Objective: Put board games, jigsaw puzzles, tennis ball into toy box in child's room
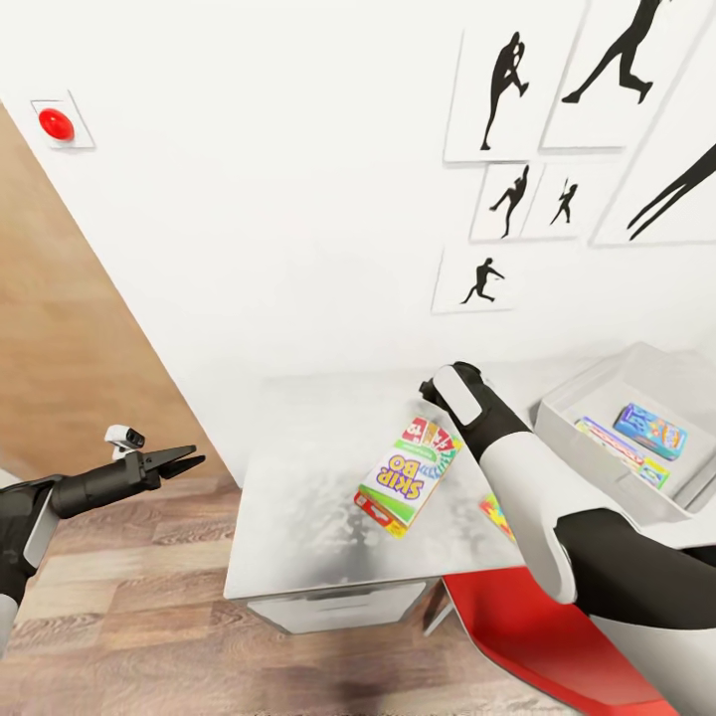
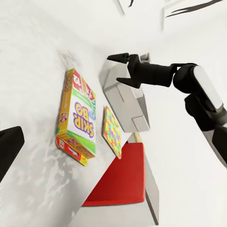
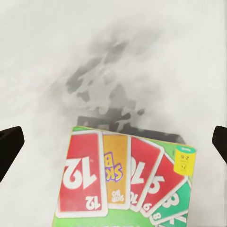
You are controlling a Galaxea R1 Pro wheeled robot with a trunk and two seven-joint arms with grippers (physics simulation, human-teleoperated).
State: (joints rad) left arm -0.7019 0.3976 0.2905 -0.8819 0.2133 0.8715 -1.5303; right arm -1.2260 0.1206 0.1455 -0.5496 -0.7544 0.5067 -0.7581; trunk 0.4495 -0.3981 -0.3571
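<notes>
My right gripper [image 2: 124, 68] hovers open above the Skip-Bo board game [image 1: 408, 474] — a shallow pinch could let this flat box slip.

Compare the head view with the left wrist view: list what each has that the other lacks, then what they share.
Head view only: the left gripper, open over the floor; a red button on the wall; two game boxes lying in the toy box.

Left wrist view only: a whole jigsaw puzzle lying flat beyond the game.

Both: the Skip-Bo game flat on the table, the red chair, the toy box, the right arm, and the wall posters.
</notes>
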